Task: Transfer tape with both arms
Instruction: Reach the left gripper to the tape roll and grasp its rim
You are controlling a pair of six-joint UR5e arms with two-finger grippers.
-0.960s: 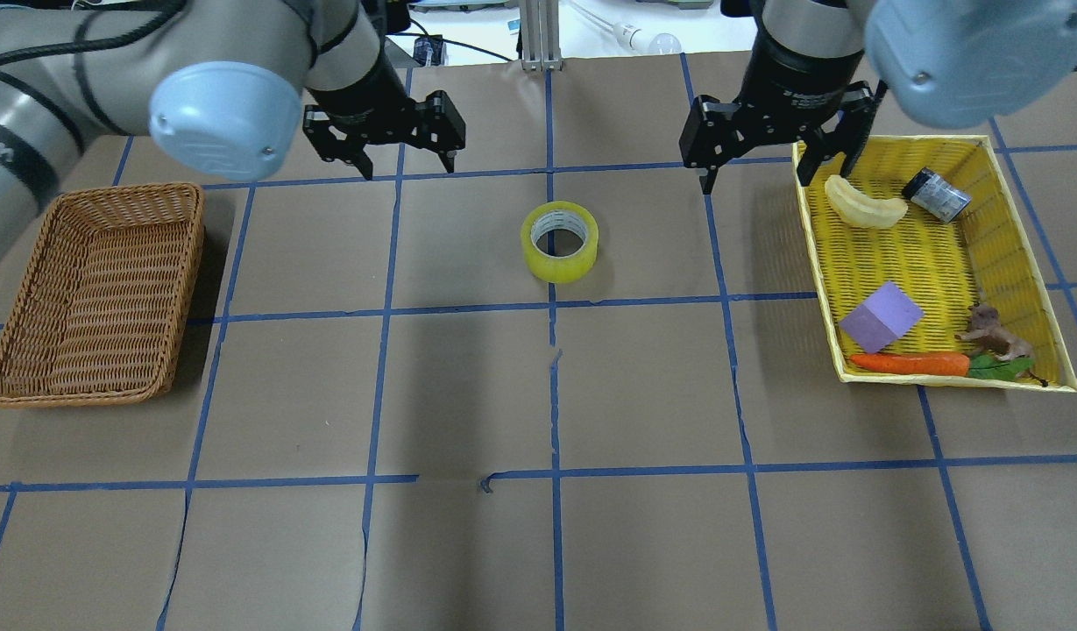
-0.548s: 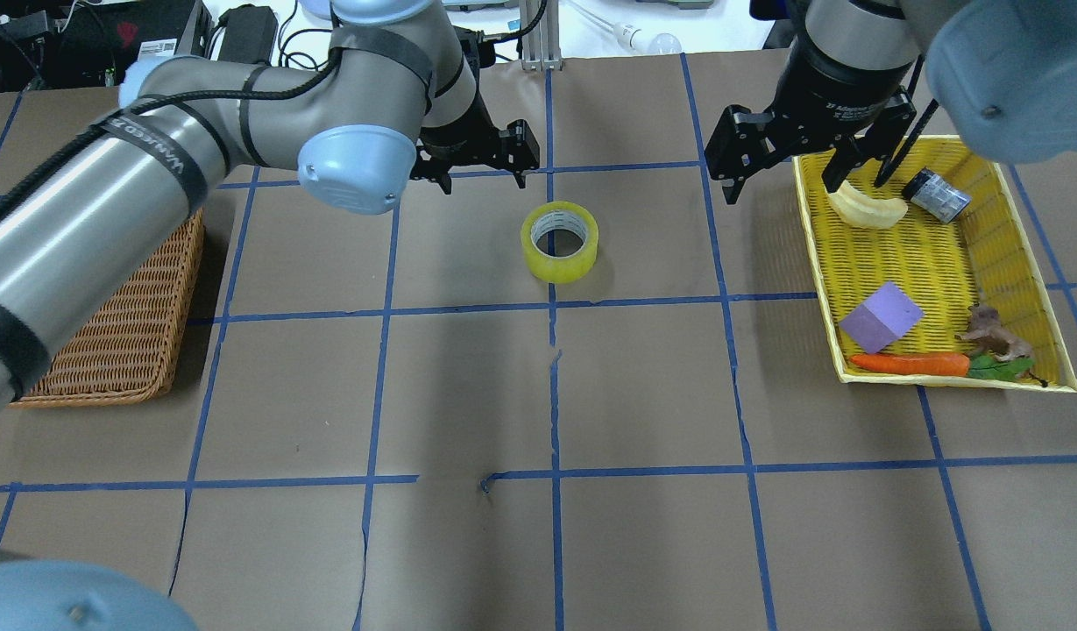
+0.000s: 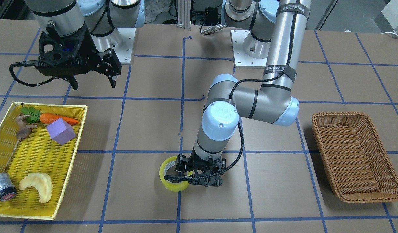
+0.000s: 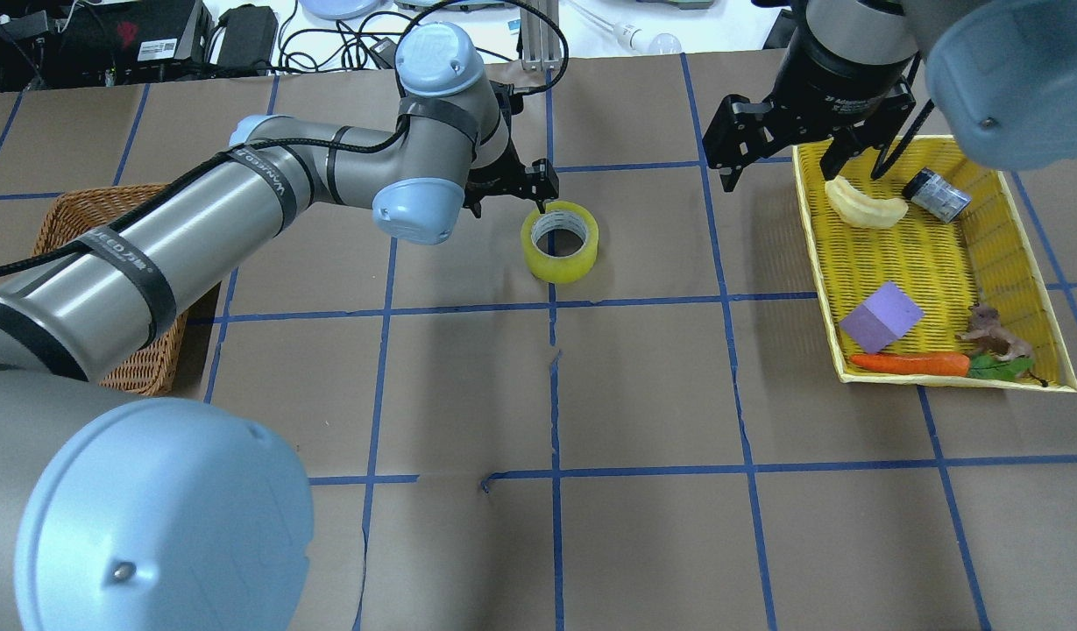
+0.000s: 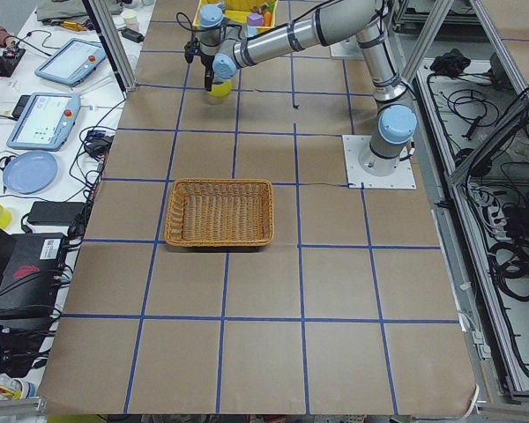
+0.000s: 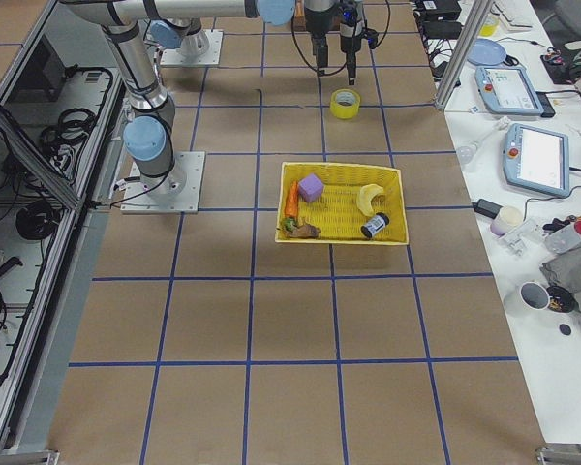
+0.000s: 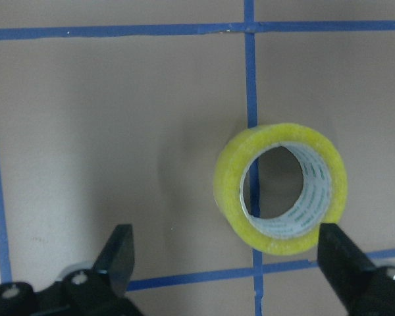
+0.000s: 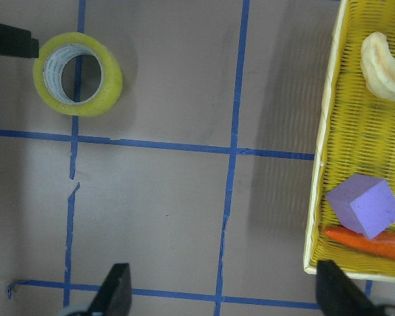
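Observation:
The tape (image 4: 559, 242), a yellowish ring with a whitish core, lies flat on the brown table near the middle; it also shows in the front view (image 3: 173, 187), the left wrist view (image 7: 281, 187) and the right wrist view (image 8: 78, 74). My left gripper (image 4: 510, 200) is open and hovering near the tape, its fingertips still higher than the tape; in the left wrist view (image 7: 230, 276) the tape lies ahead, offset towards the right finger. My right gripper (image 4: 779, 175) is open and empty, held high by the yellow tray's far left corner, also seen in the front view (image 3: 93, 84).
A yellow tray (image 4: 814, 254) on the right holds a banana piece (image 4: 864, 207), a grey can (image 4: 937, 194), a purple cube (image 4: 882, 317), a carrot (image 4: 910, 364) and a toy animal. A brown wicker basket (image 4: 82, 210) stands at the left, partly under my left arm.
My left arm has swung right and down, bringing its open gripper from beyond the tape to hover closer to it. The right gripper has barely shifted. The tape has not moved.

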